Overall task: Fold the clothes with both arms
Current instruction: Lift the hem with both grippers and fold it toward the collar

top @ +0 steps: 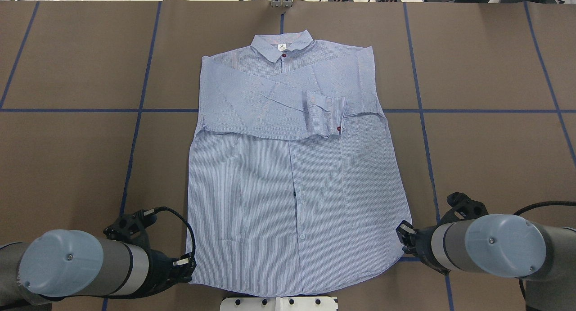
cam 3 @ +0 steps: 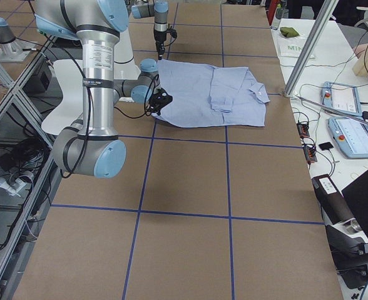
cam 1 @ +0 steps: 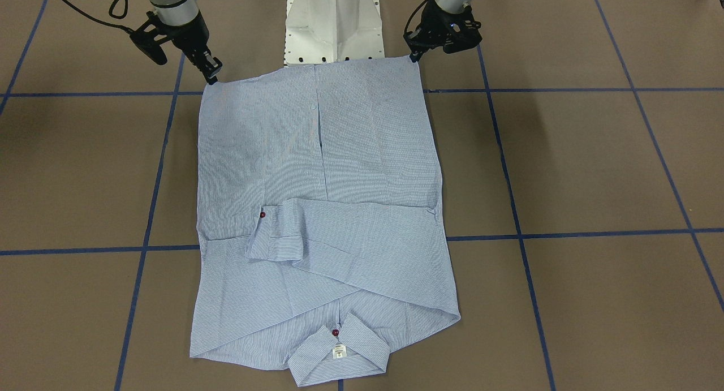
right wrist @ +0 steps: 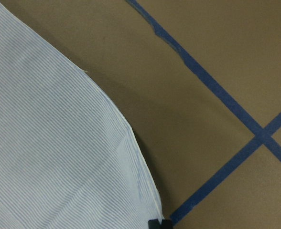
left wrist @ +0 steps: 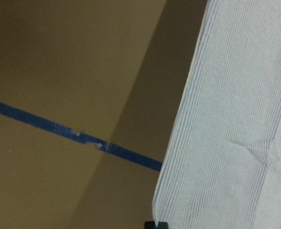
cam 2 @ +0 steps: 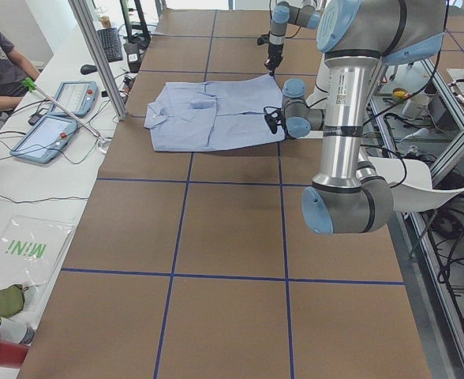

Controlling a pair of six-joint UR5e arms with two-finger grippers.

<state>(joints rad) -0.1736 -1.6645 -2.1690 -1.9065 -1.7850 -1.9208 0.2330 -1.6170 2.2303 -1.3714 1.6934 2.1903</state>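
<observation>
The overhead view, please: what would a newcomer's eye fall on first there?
The light blue striped shirt lies spread out in the middle of the brown table, with its near hem lifted, its collar away from the robot and its sleeves folded across the chest. Next come the left gripper and the right gripper, one at each corner of the near hem. Both grip it.

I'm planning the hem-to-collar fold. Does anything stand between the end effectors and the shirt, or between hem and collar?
Nothing visible. The left end effector and right end effector are at the shirt's hem corners; only its own folded sleeves lie between.
</observation>
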